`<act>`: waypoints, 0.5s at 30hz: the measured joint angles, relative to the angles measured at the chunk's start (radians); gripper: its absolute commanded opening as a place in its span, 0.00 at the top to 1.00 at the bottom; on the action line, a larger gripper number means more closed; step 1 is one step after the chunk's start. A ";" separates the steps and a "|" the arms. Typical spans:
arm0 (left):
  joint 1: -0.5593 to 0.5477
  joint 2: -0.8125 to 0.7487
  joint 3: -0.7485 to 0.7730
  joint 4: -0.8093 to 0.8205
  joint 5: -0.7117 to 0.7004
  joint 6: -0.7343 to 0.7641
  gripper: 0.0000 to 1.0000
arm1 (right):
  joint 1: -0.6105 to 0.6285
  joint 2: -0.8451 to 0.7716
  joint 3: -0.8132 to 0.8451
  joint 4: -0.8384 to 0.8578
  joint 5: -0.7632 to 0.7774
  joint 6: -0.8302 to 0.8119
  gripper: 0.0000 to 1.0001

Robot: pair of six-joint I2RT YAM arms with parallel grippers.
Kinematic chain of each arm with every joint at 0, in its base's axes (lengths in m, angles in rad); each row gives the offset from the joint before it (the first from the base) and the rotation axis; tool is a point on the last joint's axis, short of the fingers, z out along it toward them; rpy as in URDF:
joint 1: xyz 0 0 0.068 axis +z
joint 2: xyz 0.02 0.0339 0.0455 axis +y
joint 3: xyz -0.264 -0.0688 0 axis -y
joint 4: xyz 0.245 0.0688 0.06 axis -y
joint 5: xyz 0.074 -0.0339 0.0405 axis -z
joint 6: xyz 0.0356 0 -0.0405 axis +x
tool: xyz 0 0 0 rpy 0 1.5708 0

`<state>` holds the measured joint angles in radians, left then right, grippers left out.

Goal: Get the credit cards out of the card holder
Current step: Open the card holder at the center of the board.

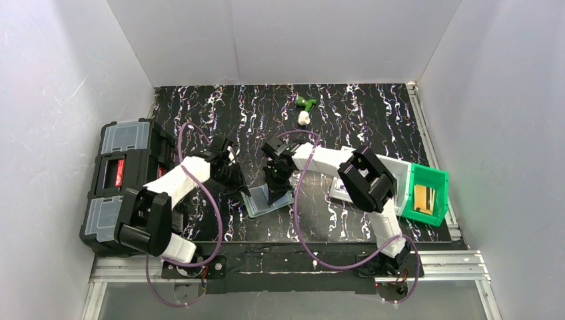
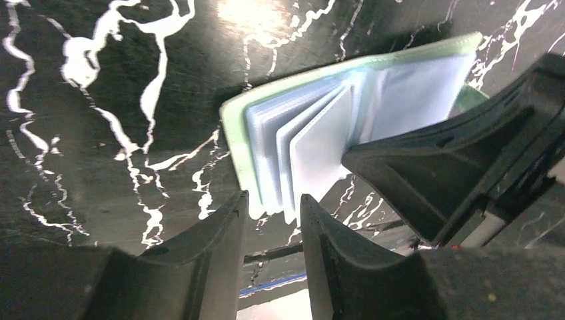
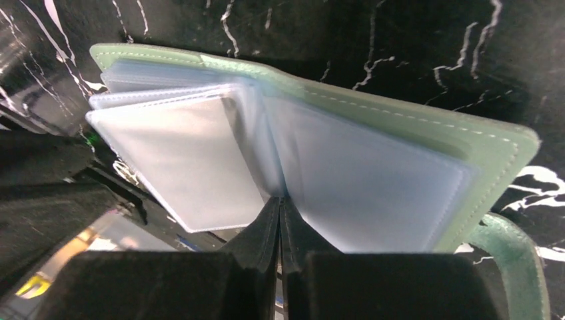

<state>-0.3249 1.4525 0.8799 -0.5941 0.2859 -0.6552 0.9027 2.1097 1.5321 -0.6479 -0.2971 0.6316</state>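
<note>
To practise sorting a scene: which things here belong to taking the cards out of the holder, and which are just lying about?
Job in hand: card holder, left gripper, right gripper.
Lying about: black toolbox, green bin, white tray, green toy.

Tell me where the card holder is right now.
Top view: the card holder lies open on the table, front centre, between the left pincer and the right pincer.

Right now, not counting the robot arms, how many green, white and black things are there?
Green: 3, the card holder, bin, small toy
White: 2, the tray, small lump
Black: 1, the toolbox
Total: 6
</note>
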 measured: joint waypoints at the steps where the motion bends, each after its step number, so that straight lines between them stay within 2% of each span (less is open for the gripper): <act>1: -0.010 0.002 0.000 0.004 0.001 -0.002 0.67 | -0.011 -0.002 -0.013 0.012 -0.023 0.010 0.93; 8: -0.075 0.043 0.000 0.032 0.009 -0.024 0.67 | -0.033 -0.003 -0.049 0.056 -0.088 0.040 0.94; 15: -0.090 0.051 0.005 0.042 0.011 -0.040 0.67 | -0.033 -0.003 -0.056 0.068 -0.103 0.046 0.95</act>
<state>-0.4149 1.5040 0.8852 -0.5526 0.2974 -0.6956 0.8696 2.1063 1.4761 -0.5800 -0.4004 0.6777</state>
